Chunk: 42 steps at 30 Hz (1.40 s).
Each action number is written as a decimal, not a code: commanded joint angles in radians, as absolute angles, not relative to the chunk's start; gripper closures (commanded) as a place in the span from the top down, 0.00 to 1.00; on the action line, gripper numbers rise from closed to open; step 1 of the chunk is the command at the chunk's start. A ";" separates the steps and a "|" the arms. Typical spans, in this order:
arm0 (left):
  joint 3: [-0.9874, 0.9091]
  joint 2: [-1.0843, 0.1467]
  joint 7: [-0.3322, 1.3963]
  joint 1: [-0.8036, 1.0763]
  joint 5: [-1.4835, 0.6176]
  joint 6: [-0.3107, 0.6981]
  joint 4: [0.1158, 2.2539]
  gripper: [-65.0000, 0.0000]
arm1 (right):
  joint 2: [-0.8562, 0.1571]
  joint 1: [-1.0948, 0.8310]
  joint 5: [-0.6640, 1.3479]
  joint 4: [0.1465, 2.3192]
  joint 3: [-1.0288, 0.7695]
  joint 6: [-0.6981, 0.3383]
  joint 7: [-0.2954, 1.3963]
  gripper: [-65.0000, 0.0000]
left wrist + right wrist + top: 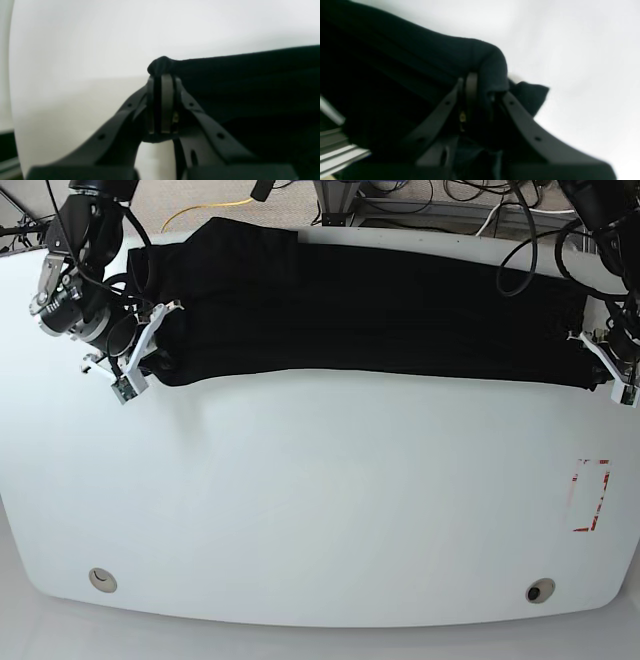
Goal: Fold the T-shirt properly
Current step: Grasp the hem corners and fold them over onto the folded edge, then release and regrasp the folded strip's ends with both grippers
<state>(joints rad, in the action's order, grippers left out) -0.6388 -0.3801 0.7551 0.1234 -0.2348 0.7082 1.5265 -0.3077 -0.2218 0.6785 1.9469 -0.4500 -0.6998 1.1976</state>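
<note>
The black T-shirt is held up between my grippers as a long folded band over the far side of the white table, plain side up. My right gripper is at the band's left end in the base view and is shut on a bunched fold of the T-shirt; its fingertips pinch the cloth. My left gripper is at the band's right end, shut on a corner of the T-shirt, with a small knob of cloth poking out above its fingers. No print shows.
A red-outlined rectangle is marked on the table at the right. Two round holes sit near the front edge. Cables run behind the table's far edge. An aluminium rail shows beside the left arm.
</note>
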 commanded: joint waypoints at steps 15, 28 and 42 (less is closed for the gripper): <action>-0.644 -0.332 0.757 0.371 -0.228 0.698 1.679 0.04 | -0.323 -0.472 0.843 1.968 -0.549 -0.698 1.188 0.06; -0.648 -0.337 0.780 0.372 -0.236 0.698 1.699 0.48 | -0.315 -0.527 0.908 1.974 -0.685 -0.698 1.236 0.72; -0.685 -0.255 0.909 0.332 -0.236 0.698 1.902 0.48 | -0.309 -0.527 1.279 1.972 -0.796 -0.698 1.236 0.72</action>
